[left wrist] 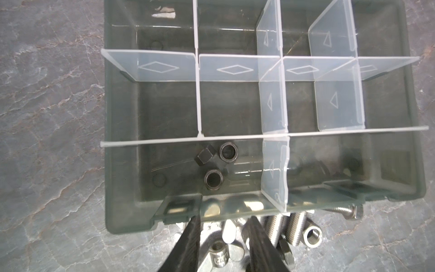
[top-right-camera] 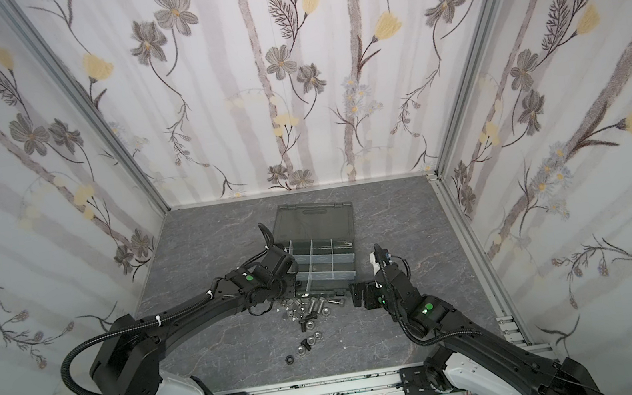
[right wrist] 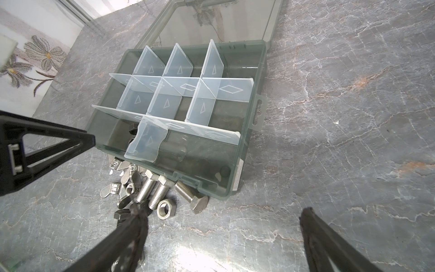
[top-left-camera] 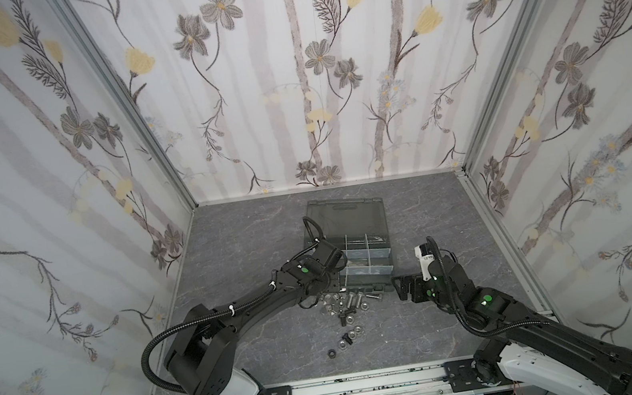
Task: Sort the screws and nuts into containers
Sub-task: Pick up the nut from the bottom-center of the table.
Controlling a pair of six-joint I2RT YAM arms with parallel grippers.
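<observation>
At the organiser case's (right wrist: 244, 146) six o'clock edge, screws (right wrist: 143, 190) and nuts (right wrist: 166, 208) lie heaped on the table (right wrist: 329, 141). The left gripper (left wrist: 223, 220) hovers there, fingers narrowly parted and empty. Three black nuts (left wrist: 213, 179) sit in the seven o'clock compartment (left wrist: 164, 169). At the heap's three o'clock, the right gripper (right wrist: 223, 212) gapes wide, empty.

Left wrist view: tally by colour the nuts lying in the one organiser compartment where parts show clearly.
Black hexagonal metal nuts: 3
Silver: 0
Total: 3, all in one compartment of the dark grey plastic organiser case. The next compartment's contents are blurred behind a divider.
</observation>
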